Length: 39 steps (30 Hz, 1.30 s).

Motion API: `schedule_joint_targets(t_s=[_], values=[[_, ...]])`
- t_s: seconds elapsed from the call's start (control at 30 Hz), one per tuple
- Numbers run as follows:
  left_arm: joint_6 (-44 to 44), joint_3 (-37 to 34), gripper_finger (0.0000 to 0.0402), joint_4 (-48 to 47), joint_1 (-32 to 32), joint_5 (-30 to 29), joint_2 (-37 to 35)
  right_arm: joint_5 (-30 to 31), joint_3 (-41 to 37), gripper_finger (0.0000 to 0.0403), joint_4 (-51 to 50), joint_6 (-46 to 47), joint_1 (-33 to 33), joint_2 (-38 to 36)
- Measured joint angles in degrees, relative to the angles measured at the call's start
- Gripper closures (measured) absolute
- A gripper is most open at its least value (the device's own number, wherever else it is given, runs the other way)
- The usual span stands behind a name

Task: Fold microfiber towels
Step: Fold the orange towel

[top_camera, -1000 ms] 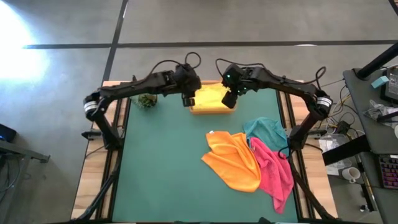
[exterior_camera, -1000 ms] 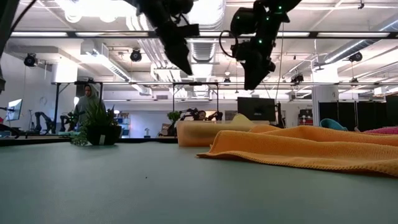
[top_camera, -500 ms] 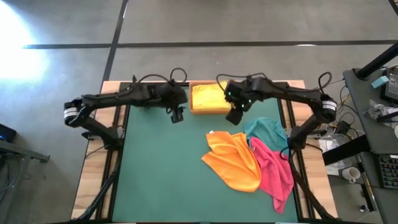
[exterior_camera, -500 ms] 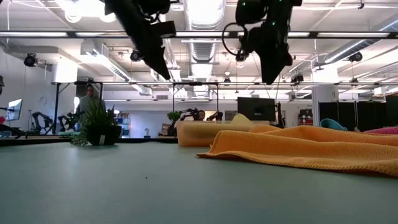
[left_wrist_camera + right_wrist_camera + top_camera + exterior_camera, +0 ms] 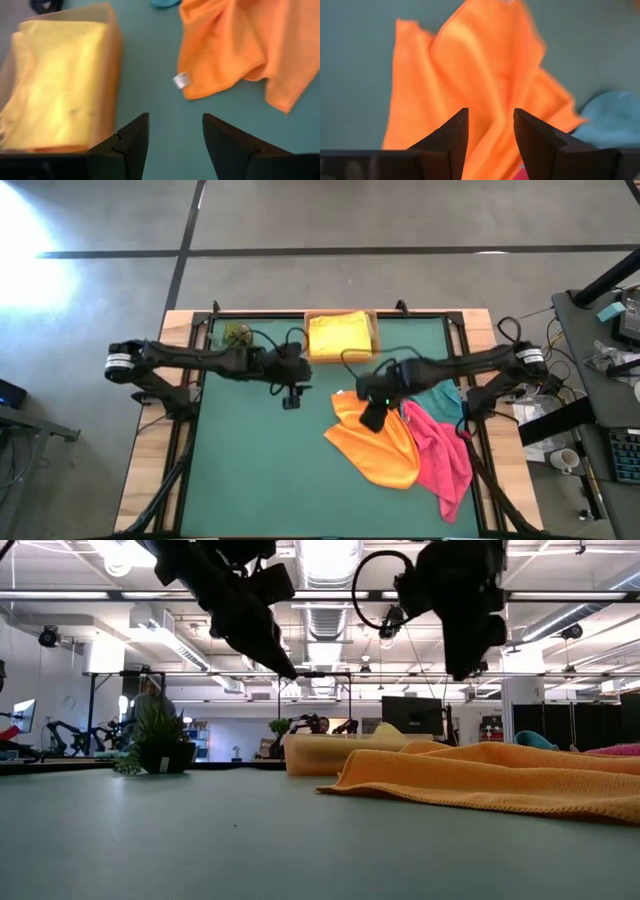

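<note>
The orange towel point(image 5: 375, 442) lies crumpled on the desk point(image 5: 260, 470), ungrasped. The right gripper point(image 5: 370, 418) has swung from the tray point(image 5: 341, 356) to hover above it, fingers apart. Beyond, the left gripper point(image 5: 291, 398) withdrew, released; the yellow towel point(image 5: 340, 335) rests in the tray, so orange is likely next.

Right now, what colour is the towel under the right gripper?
Orange towel, under the open right gripper. It shows best in the right wrist view.

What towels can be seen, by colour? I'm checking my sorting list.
Orange towel: 1
Pink towel: 1
Teal towel: 1
Yellow towel, folded in the tray: 1
Total in view: 4
</note>
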Motion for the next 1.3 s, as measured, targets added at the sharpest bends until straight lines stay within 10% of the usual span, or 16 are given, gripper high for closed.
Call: schedule_joint_targets(t_s=[0.37,1.3], values=[[-1.9,-0.05,0.0233,7.26,-5.99,5.01,6.21,6.47,-6.44,0.0281,1.16,17.14,13.98,-2.12],[-24.67,2.15,0.025,23.69,-17.67,5.43,20.84,9.66,-20.78,0.0368,10.58,10.19,15.46,-21.21]])
